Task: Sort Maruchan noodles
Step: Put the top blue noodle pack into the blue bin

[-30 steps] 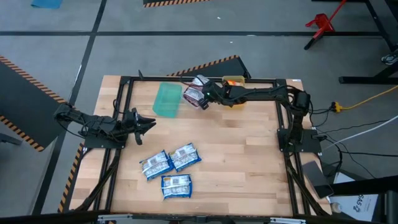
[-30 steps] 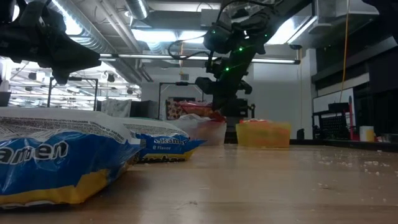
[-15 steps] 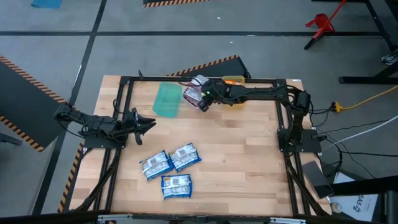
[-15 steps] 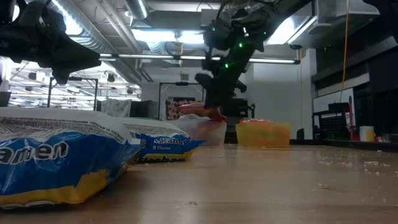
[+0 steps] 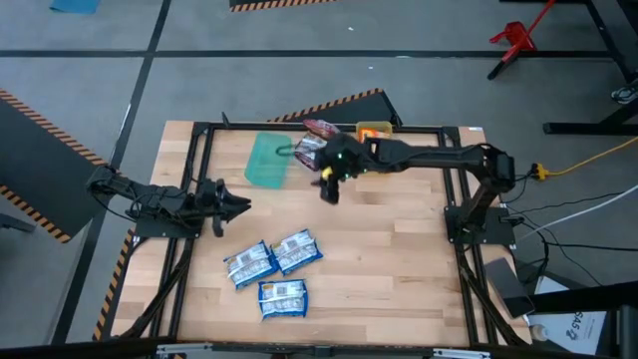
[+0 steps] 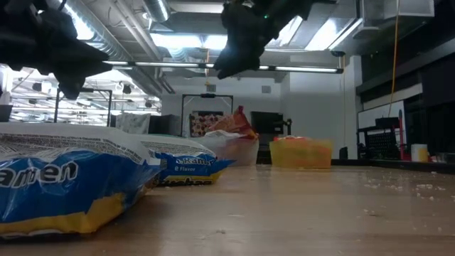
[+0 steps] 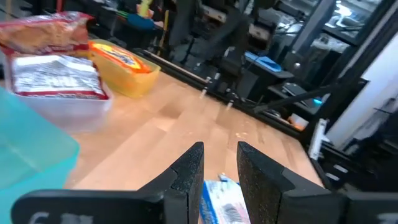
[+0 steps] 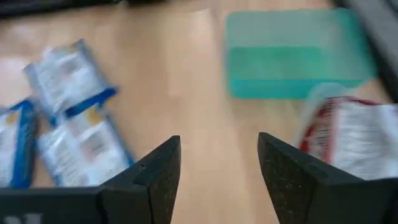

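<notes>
Three blue Maruchan noodle packets [image 5: 283, 297] [image 8: 68, 74] lie flat together on the table's near left part. Red packets [image 5: 311, 150] [image 7: 59, 74] are piled in a clear bin [image 7: 93, 106] at the far edge, one propped up at a slant [image 6: 238, 122]. My right gripper [image 5: 327, 189] [image 8: 217, 146] hangs open and empty above the table, just on the near side of that bin. My left gripper [image 5: 239, 202] [image 7: 217, 152] waits at the left side, open by a narrow gap, with nothing between its fingers.
A green bin [image 5: 265, 160] stands left of the clear bin and a yellow bin [image 5: 374, 130] right of it, all along the far edge. Bare wood lies across the table's middle and right. A black frame borders the table.
My right gripper has opened and let go of a red packet over the clear bin; the packet now rests on the pile there. The gripper has then risen and drawn back toward the table's near edge, turning to face the blue packets.
</notes>
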Controlling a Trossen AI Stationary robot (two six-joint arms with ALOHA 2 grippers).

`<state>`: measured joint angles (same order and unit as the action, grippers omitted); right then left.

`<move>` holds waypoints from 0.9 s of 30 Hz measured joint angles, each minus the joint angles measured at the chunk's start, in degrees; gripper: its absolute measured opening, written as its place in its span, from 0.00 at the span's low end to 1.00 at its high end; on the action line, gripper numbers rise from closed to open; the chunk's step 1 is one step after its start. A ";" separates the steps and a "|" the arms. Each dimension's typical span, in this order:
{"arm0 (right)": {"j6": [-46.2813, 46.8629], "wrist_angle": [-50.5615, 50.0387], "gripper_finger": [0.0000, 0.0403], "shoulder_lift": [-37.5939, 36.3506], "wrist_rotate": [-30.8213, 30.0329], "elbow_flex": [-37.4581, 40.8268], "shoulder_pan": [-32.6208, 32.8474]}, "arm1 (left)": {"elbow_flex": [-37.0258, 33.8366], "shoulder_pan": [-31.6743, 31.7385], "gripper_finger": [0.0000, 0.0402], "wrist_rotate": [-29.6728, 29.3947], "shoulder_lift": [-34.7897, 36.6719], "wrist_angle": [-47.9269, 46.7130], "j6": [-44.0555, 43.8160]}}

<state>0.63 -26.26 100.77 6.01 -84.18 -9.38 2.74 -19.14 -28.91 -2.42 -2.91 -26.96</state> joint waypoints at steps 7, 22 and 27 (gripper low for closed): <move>-1.40 -0.75 0.50 0.00 -2.93 0.06 6.63 | 0.02 0.00 0.22 2.19 0.00 1.66 -2.38; -12.26 15.77 0.57 11.82 -2.08 4.02 18.50 | 0.04 0.00 0.22 4.46 -2.71 2.92 0.95; -13.85 16.31 0.69 15.94 1.03 3.98 17.85 | 0.05 0.00 0.22 1.97 -3.50 2.89 2.03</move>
<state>-13.22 -9.95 116.71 7.04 -80.20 8.47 2.80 -19.14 -26.94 -5.91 -0.03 -24.93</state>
